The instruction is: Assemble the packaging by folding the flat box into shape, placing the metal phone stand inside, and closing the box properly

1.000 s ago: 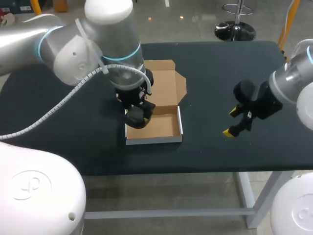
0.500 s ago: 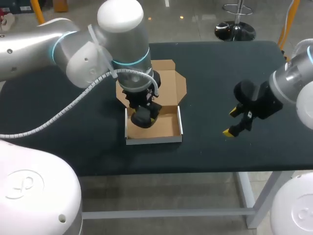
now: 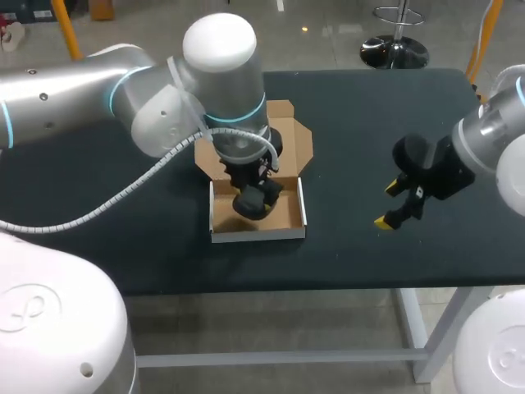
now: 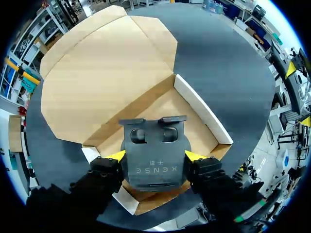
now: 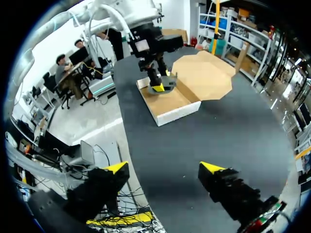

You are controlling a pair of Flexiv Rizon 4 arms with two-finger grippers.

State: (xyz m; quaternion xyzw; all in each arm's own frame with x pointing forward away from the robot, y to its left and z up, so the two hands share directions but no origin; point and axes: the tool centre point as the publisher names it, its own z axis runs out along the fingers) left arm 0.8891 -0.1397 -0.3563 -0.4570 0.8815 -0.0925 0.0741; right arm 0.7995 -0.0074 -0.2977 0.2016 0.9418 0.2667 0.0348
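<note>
One phone stand (image 4: 154,145) pinched by L tool (image 4: 154,156) — over box (image 4: 199,109), R tool (image 5: 164,168) agape

Even bright indoor light, soft shadow inside box (image 3: 289,215), sheen on left arm (image 3: 218,43)

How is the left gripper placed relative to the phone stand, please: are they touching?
Touching. In the left wrist view, the left gripper has its yellow fingertips pressed against opposite sides of the phone stand, above the open box.

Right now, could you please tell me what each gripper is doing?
Left gripper: shut on the phone stand.
Right gripper: open, holding nothing.
</note>
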